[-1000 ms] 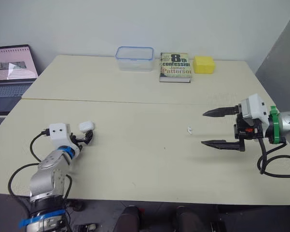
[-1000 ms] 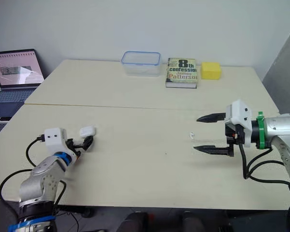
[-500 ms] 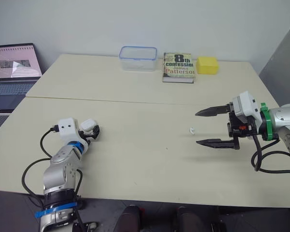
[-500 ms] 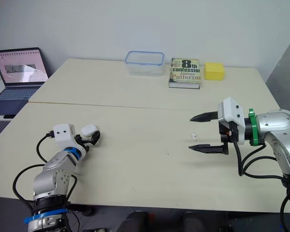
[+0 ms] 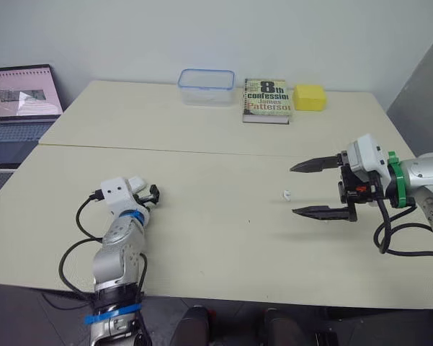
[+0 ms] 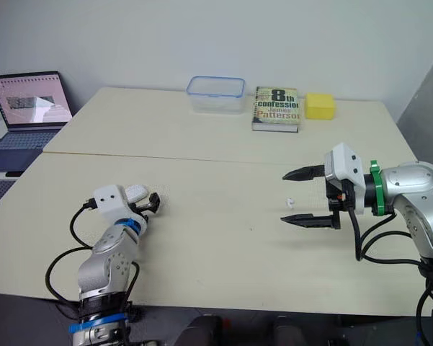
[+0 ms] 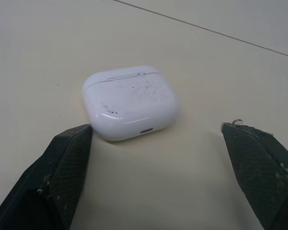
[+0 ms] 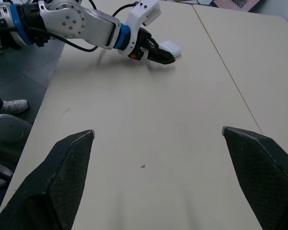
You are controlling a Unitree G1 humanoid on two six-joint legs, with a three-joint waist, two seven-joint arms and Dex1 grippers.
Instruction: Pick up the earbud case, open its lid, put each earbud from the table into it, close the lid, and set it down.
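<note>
Your left claw [image 7: 155, 136] stands spread wide, low over the counter [image 7: 230, 72]. The earbud case [image 7: 130, 102] lies lid shut on that counter just ahead of the tips, close against one finger and well clear of the other. Expect it to be light, hard and glossy with rounded edges, so apt to squirt from a lopsided pinch; centre on it and grip the body's sides below the lid seam.

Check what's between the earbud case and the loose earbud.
Bare tabletop, apart from the left end effector at the earbud case, up to the earbud; right eye view.
</note>
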